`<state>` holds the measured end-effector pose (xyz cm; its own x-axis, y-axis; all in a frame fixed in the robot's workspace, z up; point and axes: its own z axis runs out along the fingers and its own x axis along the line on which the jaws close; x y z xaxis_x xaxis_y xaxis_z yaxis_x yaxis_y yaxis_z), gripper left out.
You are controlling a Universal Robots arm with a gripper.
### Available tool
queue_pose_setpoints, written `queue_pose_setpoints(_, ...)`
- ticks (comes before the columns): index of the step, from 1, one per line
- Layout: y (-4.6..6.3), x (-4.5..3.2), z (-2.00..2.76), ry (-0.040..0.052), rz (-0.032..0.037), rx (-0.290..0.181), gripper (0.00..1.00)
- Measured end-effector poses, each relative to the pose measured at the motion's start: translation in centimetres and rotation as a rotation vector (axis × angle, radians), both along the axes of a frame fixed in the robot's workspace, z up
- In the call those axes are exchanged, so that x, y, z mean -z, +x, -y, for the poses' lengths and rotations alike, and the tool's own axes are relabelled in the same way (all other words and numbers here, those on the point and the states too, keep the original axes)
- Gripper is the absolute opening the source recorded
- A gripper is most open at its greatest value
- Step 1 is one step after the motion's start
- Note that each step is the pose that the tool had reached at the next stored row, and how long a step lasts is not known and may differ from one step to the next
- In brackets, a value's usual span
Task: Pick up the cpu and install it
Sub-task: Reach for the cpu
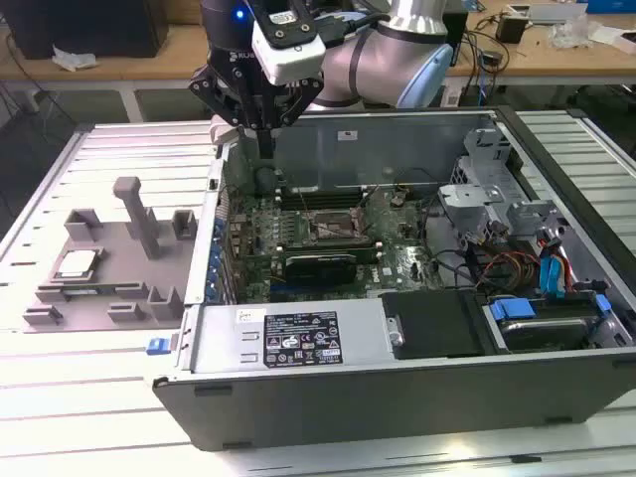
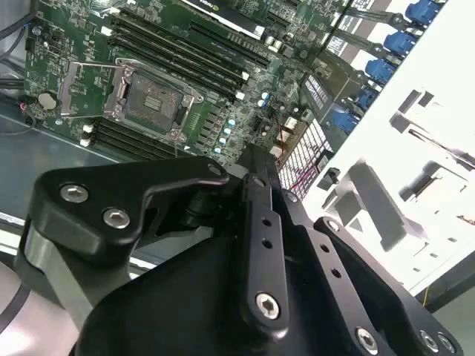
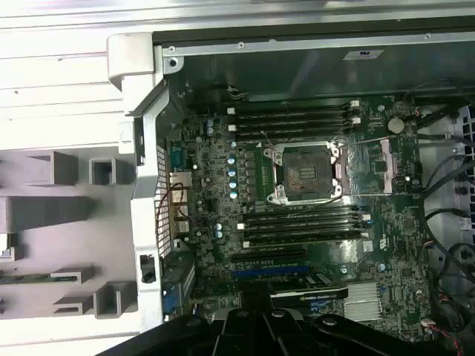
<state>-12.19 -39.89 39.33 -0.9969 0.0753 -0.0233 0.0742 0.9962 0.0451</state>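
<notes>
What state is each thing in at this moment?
cpu, flat in the tray, not picked up
socket, empty, bracket open
case, side open
hand, hovering over the case, away from the cpu

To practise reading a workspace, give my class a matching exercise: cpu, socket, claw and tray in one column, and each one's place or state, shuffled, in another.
Column one:
1 cpu
2 socket
3 claw
4 tray

Column two:
A empty, on the green board
B beside the case, at the exterior view's left
C lying on the tray
D hanging over the open case

Pairs: 1-C, 2-A, 3-D, 4-B
</notes>
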Motion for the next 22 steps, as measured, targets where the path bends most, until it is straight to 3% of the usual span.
queue_pose_setpoints(13, -0.02, 0.00, 0.00, 0.0000, 0.0000, 0.000, 0.11)
queue_pose_setpoints(22, -0.77, 0.00, 0.00, 0.0000, 0.0001, 0.000, 0.11)
